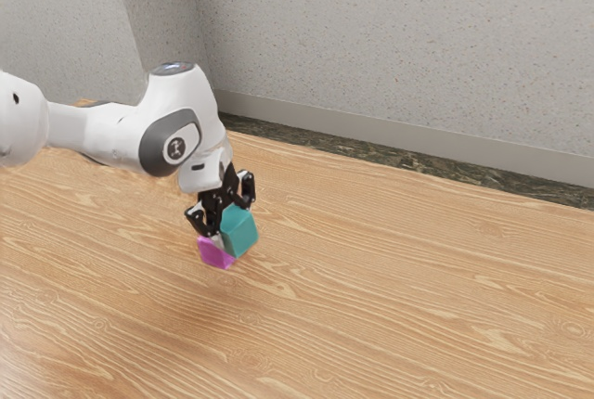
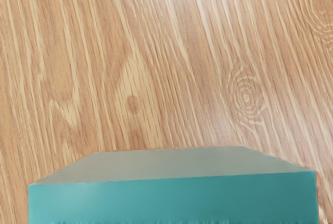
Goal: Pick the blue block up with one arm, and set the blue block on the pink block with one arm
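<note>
The blue-green block sits between the black fingers of my gripper, which is shut on it. Below it and off to one side lies the pink block, of which a magenta side shows below and toward the exterior view's left of the blue block. The blue block seems to rest on or just above the pink one, slightly offset; I cannot tell if they touch. In the wrist view the blue block lies large under my hand, with wood grain beyond it.
The wooden table stretches wide toward the exterior view's right and front. A grey wall with a dark baseboard strip runs along the table's far edge.
</note>
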Action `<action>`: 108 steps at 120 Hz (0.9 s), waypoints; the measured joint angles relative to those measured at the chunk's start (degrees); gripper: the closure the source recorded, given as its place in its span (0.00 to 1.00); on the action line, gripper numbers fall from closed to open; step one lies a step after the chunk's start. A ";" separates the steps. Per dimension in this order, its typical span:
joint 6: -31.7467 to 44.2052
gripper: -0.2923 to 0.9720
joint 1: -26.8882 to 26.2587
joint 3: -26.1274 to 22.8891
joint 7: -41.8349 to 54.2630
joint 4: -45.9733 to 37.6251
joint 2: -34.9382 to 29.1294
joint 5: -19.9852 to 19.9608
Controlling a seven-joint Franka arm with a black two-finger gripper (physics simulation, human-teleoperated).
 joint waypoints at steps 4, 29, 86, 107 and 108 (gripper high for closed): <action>-1.55 0.53 1.32 -0.03 0.12 2.86 2.51 0.09; -9.31 0.53 8.71 -0.05 1.74 14.92 12.26 0.43; -14.67 0.34 9.33 -0.04 4.55 18.88 16.43 2.05; -15.12 0.28 9.54 -0.02 5.24 18.88 16.64 2.10; -15.14 0.28 9.56 -0.02 5.26 18.88 16.63 2.11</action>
